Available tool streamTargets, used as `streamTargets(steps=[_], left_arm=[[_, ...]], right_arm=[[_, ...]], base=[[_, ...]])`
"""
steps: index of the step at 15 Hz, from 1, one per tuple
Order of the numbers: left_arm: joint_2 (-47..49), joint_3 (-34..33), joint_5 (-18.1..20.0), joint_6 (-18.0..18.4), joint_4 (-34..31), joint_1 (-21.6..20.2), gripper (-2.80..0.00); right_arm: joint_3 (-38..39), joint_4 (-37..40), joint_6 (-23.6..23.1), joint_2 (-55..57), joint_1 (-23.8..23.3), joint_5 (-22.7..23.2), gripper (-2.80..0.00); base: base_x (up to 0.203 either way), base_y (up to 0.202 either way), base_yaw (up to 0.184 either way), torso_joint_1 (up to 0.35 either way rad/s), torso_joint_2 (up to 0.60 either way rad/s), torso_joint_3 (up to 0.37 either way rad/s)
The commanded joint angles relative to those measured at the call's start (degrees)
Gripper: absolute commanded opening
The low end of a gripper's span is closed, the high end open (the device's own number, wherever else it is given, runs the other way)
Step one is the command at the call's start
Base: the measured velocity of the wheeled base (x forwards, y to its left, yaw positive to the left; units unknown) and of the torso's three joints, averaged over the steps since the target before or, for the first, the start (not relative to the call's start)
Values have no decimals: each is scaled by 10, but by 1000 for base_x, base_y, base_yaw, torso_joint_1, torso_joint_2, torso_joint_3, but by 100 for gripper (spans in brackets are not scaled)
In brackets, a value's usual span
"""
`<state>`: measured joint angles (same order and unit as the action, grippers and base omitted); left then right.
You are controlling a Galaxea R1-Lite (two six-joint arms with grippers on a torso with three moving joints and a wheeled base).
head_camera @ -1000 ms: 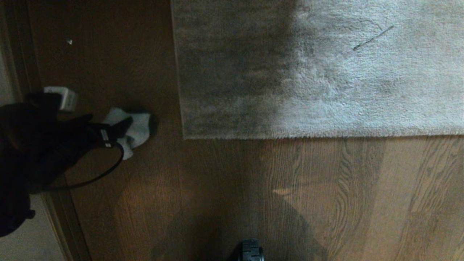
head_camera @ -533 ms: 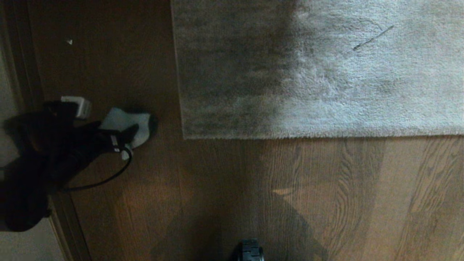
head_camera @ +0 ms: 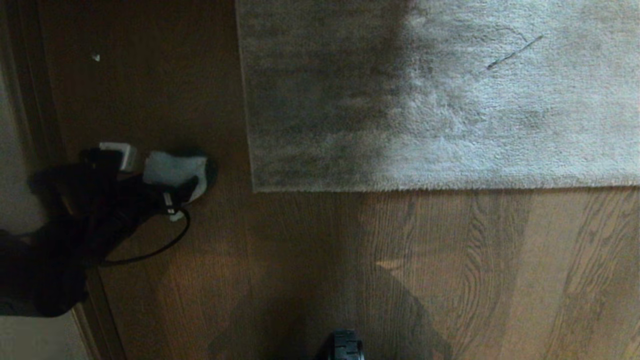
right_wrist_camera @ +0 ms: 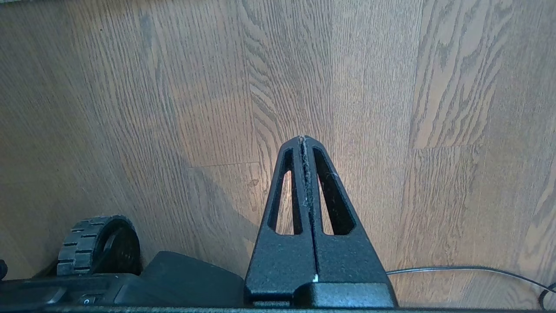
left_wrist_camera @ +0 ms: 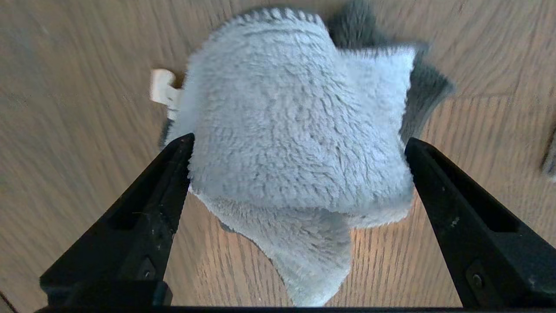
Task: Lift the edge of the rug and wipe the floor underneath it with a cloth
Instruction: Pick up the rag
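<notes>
Brown wood-grain plank floor point(head_camera: 280, 260) below, the left gripper point(left_wrist_camera: 299, 148) straddles the soft, light, pale grey-blue fluffy cloth point(left_wrist_camera: 295, 139), jaws spread wide – pinch its bunched middle.

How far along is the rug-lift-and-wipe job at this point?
Barely begun. Nothing is done: the light grey plush rug lies flat on the brown wood-grain floor. In hand: the left gripper, fingers open, straddles the pale grey-blue cloth, ungrasped. The right gripper is shut and parked. Left: grasp, lift edge, wipe.
</notes>
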<state>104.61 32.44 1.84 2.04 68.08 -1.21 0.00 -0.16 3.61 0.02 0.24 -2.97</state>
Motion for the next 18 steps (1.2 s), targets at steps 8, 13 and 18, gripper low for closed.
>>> streamTargets(steps=[8, 13, 18], left_arm=[[9, 0, 4, -1, 4, 1, -280], [-19, -4, 0, -2, 4, 1, -280], [-67, -7, -2, -4, 1, -1, -280]], right_arm=[[0, 0, 0, 0, 0, 0, -280], [0, 0, 0, 0, 0, 0, -280], [0, 0, 1, 0, 0, 0, -280]], base=[[0, 0, 0, 0, 0, 0], [0, 0, 0, 0, 0, 0], [0, 0, 0, 0, 0, 0]])
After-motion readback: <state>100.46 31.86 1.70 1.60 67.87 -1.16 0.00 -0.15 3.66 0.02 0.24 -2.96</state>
